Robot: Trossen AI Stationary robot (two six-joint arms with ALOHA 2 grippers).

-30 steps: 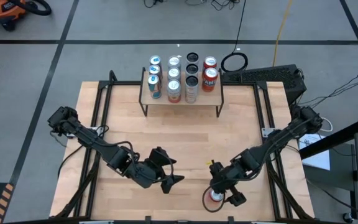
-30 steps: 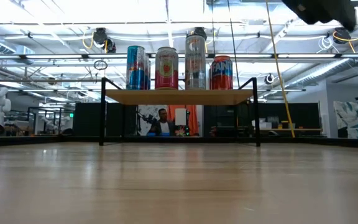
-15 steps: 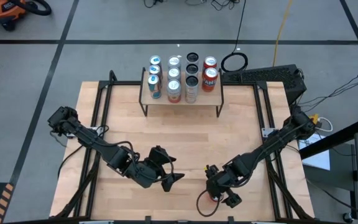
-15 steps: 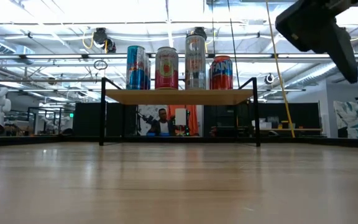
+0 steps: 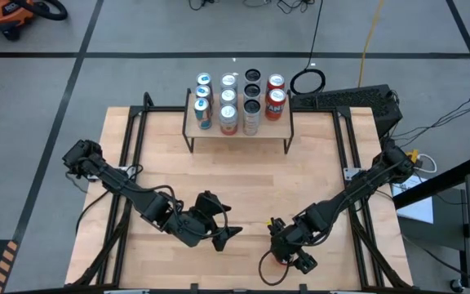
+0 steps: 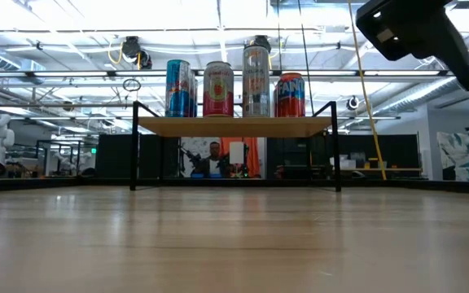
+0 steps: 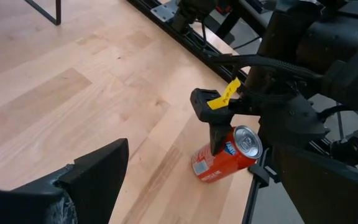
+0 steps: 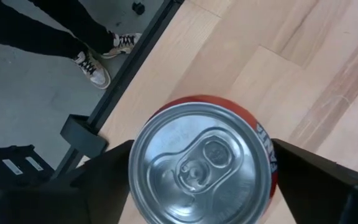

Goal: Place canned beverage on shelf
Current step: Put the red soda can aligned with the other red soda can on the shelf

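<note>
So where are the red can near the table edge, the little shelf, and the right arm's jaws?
red can [image 7: 221,163], left wrist view, its side.
shelf [image 6: 234,126], low view, wooden top's front edge.
right gripper [image 5: 287,255], high view, between its fingertips.

My right gripper [image 5: 286,257] hangs low at the table's near edge, fingers spread to either side of a can. My left gripper [image 5: 225,235] waits open nearby, well above mid-table.
</note>
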